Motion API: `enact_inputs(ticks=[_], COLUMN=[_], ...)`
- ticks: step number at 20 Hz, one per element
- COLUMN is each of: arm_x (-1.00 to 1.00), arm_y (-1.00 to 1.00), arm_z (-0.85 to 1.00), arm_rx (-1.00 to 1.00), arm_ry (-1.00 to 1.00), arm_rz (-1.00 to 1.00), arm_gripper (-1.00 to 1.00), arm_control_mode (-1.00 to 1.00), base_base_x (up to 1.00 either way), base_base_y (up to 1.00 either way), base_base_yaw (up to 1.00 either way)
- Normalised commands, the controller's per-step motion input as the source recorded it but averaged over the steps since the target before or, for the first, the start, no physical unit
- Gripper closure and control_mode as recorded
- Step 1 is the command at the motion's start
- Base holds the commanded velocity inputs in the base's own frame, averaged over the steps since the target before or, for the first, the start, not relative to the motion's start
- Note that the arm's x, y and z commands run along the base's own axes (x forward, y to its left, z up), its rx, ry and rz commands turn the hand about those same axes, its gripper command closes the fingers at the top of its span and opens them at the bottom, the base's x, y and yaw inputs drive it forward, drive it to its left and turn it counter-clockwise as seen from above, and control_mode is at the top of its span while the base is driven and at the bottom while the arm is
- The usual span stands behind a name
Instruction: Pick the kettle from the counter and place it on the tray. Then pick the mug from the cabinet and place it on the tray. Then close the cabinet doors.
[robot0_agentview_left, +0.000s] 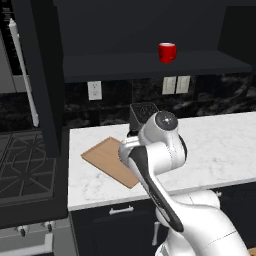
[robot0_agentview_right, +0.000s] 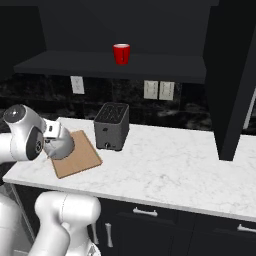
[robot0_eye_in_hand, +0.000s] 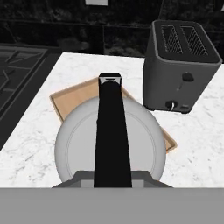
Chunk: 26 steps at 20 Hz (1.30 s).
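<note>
The silver-grey kettle (robot0_eye_in_hand: 111, 140) sits close under the hand camera, its black handle (robot0_eye_in_hand: 113, 131) running down to the view's bottom edge. My gripper (robot0_agentview_right: 56, 139) is shut on the kettle (robot0_agentview_right: 64, 146) from above, and the fingertips show on either side of the handle. The kettle is over the light-brown tray (robot0_agentview_right: 80, 157) (robot0_agentview_left: 107, 159) (robot0_eye_in_hand: 70, 98); I cannot tell whether it touches the board. The red mug (robot0_agentview_left: 167, 52) (robot0_agentview_right: 121, 53) stands on the open cabinet's shelf (robot0_agentview_left: 125, 70). Both cabinet doors (robot0_agentview_left: 40, 75) (robot0_agentview_right: 232, 75) stand wide open.
A black toaster (robot0_agentview_right: 112, 126) (robot0_eye_in_hand: 181, 70) (robot0_agentview_left: 142, 112) stands just behind and to the right of the tray. The black stove top (robot0_agentview_left: 25, 165) (robot0_eye_in_hand: 17, 70) borders the counter (robot0_agentview_right: 165, 160) on the left. Drawers with silver handles (robot0_agentview_right: 147, 212) lie below.
</note>
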Motion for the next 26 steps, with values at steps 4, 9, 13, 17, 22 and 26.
enact_inputs(ticks=[4,9,13,17,22,26], arm_x=[0.58,0.52,0.55,0.55,0.39,0.37], arm_y=[0.39,0.18,0.13,0.11,0.18,0.17], arm_z=[0.00,-0.12,-0.24,-0.22,-0.22,-0.21], arm_rx=[0.00,0.00,0.00,0.00,0.00,-0.01], arm_ry=[0.00,0.09,0.11,0.09,0.02,0.00], arm_rz=[0.09,0.10,0.08,0.06,0.01,0.00], arm_gripper=[1.00,1.00,1.00,1.00,1.00,1.00], arm_control_mode=[-1.00,-1.00,-1.00,-1.00,-1.00,-1.00], base_base_x=[0.00,0.00,0.00,0.00,0.00,0.00], base_base_y=[0.00,0.00,0.00,0.00,0.00,0.00], base_base_yaw=[0.00,0.00,0.00,0.00,0.00,0.00])
